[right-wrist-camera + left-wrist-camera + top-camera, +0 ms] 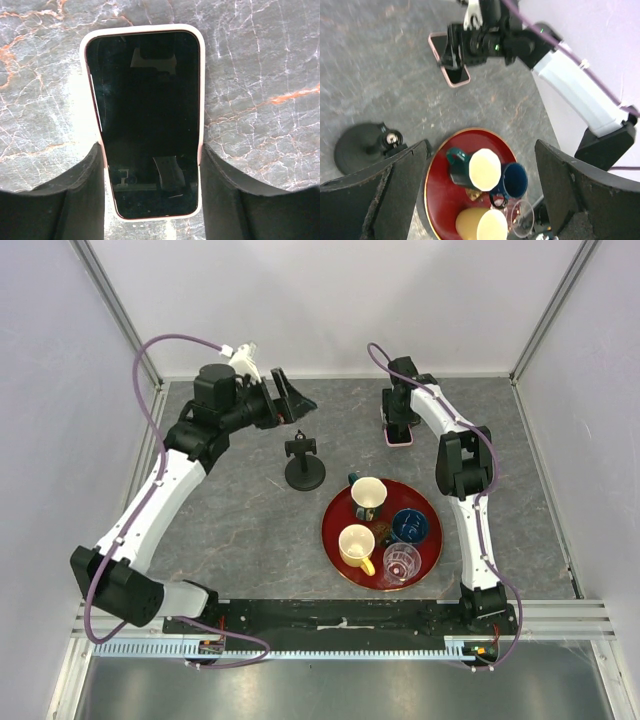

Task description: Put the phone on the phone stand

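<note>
Now the right hand (150, 152) pinches the phone (145, 100) by its long edges (it lies flat on the worktop (240, 510)), right of the phone stand (304, 468); the left hand (481, 147) hangs spread wide beyond that stand.

One phone (147, 115), one phone stand (304, 475), one red tray (338, 519), three mugs (357, 545), seemingly one clear glass (401, 562).

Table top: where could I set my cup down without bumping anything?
Bare stone lies left of the phone stand, up to the left arm, and along the near edge left of the red tray. Crowded: the tray, full of cups, and the far right, where jaws grip the phone.
</note>
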Robot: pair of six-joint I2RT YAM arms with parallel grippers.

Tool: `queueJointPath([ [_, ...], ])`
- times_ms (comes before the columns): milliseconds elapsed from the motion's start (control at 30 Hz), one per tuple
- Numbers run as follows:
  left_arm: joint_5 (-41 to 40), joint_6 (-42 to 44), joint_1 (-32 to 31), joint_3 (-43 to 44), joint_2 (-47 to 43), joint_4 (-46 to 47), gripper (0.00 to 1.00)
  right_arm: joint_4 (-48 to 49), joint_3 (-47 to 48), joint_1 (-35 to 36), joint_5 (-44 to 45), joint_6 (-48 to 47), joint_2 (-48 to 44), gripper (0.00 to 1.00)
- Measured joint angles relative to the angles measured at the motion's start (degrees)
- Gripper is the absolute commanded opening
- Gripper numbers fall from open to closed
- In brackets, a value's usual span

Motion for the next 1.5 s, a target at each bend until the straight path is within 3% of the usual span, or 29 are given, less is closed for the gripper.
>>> queueJointPath([
  [100, -2.36, 1.27, -0.42, 4.00, -0.68, -0.42, 0.94, 0.50, -0.85, 0.00, 0.57, -0.57, -0.50, 0.20],
  [267, -3.41, 3.39, -0.81, 5.73, -0.20, -0.22, 0.91, 7.89, -9.22, 0.17, 1.46, -0.70, -4.74, 0.00],
  [533, -3.13, 5.20, -1.16, -0.42, 0.17, -1.29, 0.92, 19.21, -20.41, 0.74, 2.75, -0.90, -10.03, 0.00],
  [1100, -2.16, 5.53, -1.16, -1.42, -1.03, -0.13, 0.95, 59.49, -66.58, 1.03, 3.87, -1.16, -40.28, 0.00],
  [1300, 2.58, 5.42, 0.11, -2.67, -1.05, 2.47, 1.00, 72.19, -78.12, 1.07, -5.62, -5.07, -52.26, 0.00],
  [1500, 16.26, -0.04, 6.05, -7.85, -1.07, 14.67, 1.00, 69.29, -78.82, 6.45, -19.47, -18.60, -63.91, 0.00],
])
